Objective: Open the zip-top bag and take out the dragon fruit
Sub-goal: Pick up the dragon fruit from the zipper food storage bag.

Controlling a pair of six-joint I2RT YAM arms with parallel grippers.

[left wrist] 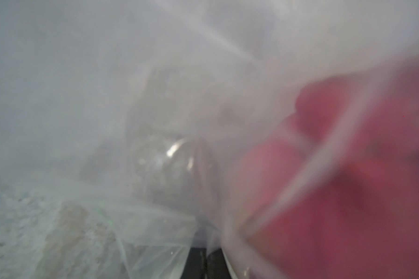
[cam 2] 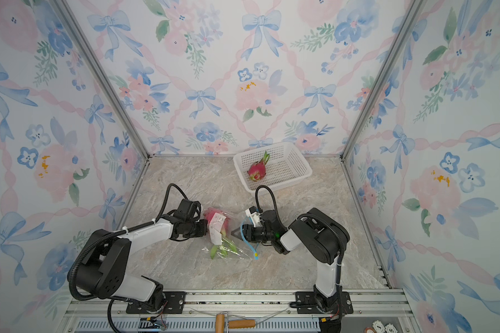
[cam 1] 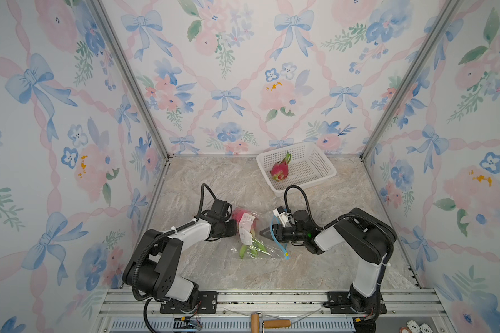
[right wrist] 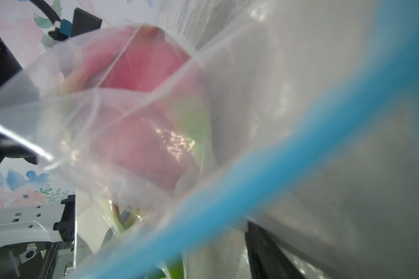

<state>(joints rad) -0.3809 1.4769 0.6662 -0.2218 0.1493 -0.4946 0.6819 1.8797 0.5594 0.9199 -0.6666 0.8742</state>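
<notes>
While 2 robot arms face each other over a marbled tabletop (cam 1: 214, 268), a clear zip-top bag (cam 1: 269, 249) lies between them, near the middle. A pink dragon fruit (cam 1: 238, 215) sits inside it. Its long axis runs from the back wall toward the arm bases, with the pink body far and the green tips near.

The left hand (cam 1: 233, 228) is closed against the bag's side by the white label (cam 1: 246, 227), apparently pinching film. The right hand (cam 1: 263, 232) points at the fruit from the opposite side. The blue zip strip (right wrist: 264, 169) drapes across it, and I cannot tell whether this hand is open or closed.

The bag's mouth faces the right arm, so that hand seems better placed to reach in. A white basket (cam 1: 309, 167) at the back right holds a loose fruit (cam 1: 280, 170).
</notes>
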